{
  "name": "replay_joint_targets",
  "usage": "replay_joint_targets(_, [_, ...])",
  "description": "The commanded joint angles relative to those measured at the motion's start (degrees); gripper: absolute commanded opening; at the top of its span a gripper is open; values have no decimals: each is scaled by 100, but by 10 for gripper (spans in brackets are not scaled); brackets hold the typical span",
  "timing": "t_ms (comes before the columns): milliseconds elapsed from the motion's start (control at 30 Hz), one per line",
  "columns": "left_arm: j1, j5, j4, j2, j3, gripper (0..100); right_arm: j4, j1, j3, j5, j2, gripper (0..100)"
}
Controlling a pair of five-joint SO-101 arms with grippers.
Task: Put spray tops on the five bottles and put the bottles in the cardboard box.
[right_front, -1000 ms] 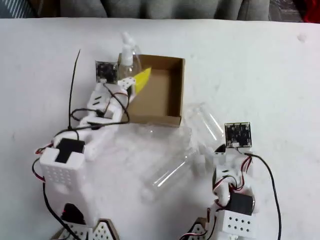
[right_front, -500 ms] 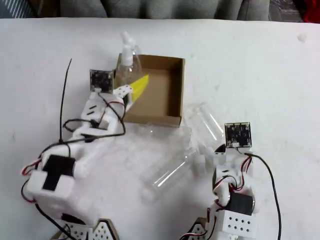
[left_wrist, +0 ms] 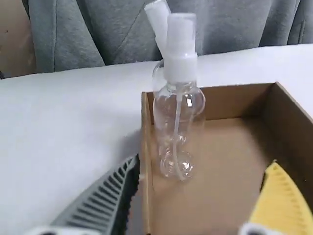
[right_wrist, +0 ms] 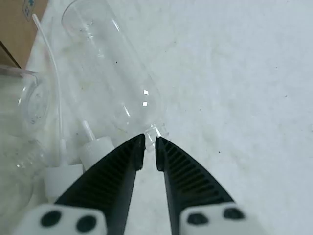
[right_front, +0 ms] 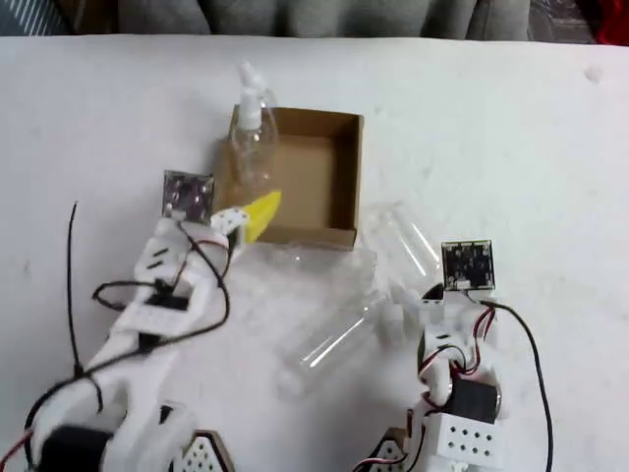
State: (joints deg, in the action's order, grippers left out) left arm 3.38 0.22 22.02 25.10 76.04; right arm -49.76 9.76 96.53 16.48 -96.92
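Worktop (right_front: 511,118): loose bottles (right_wrist: 112,83) lie uncapped.
Cardboard box (right_front: 351,177): two capped bottles (left_wrist: 178,127) inside.
My left pincer (left_wrist: 203,169): released.
My right pincer (right_wrist: 149,141): clenched.

We've got a plain brown cardboard box (right_front: 356,182) on a white table (right_front: 511,128). In the box's corner there are two see-through bottles (left_wrist: 177,132) with white spray tops (left_wrist: 180,44). Just in front of the box are more clear bottles (right_front: 334,334), with white tops (right_wrist: 93,149) beside them. Left gripper (right_front: 251,214) is mismatched: one bright yellow finger (left_wrist: 282,200), the other grey and ribbed. Right gripper (right_wrist: 150,142) is ribbed black on a white base with black dots. Arms (right_front: 157,295) are white with black motors (right_front: 477,398). Behind the box we see grey fabric (left_wrist: 98,29).
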Motion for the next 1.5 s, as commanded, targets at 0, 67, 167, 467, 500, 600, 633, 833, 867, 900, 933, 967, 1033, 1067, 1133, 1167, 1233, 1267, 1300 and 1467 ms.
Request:
replay_joint_targets(0, [-66,-149,-651,1262,404,352,13,-66,62,53,66,16])
replay_joint_targets(67, [-163,-149,-993,1736,633,352,13,-66,62,53,66,16])
replay_joint_targets(167, [-303,-149,-1547,2457,923,352,13,-57,62,53,66,16])
replay_joint_targets(467, [-787,-158,-3604,4497,1556,352,-4,-48,62,53,66,16])
replay_joint_targets(500, [-840,-167,-3824,4716,1644,352,-13,-48,62,53,66,16])
replay_joint_targets(600, [-857,-264,-4316,5349,2004,351,-22,-40,62,53,66,16])
replay_joint_targets(633, [-857,-369,-4466,5560,2127,351,-22,-40,62,53,66,16])
replay_joint_targets(833, [-892,-527,-6224,6536,2136,351,-22,-31,62,53,66,16])
replay_joint_targets(867, [-884,-527,-6497,6668,2136,351,-22,-31,62,53,66,16])
replay_joint_targets(900, [-884,-527,-6778,6800,2136,351,-22,-31,62,53,66,16])
replay_joint_targets(933, [-884,-527,-7068,6905,2136,351,-22,-31,62,53,66,16])
replay_joint_targets(967, [-875,-527,-7323,7002,2136,351,-22,-31,62,53,66,16])
replay_joint_targets(1033, [-875,-527,-7771,7152,2127,351,-22,-31,62,53,66,16])
replay_joint_targets(1067, [-875,-527,-7965,7196,2127,351,-22,-31,62,53,66,16])
replay_joint_targets(1133, [-884,-510,-8149,7266,2127,350,-31,-31,62,53,66,16])
replay_joint_targets(1167, [-901,-501,-8149,7266,2127,350,-31,-31,62,53,66,16])
replay_joint_targets(1233, [-901,-501,-8167,7275,2127,350,-31,-31,62,53,66,16])
replay_joint_targets(1267, [-892,-501,-8167,7275,2127,348,-31,-22,62,53,66,16])
replay_joint_targets(1300, [-910,-501,-8167,7275,2127,335,-31,-22,62,53,66,16])
replay_joint_targets(1467, [-1033,-527,-8132,7275,2136,52,-154,-22,62,53,31,16])
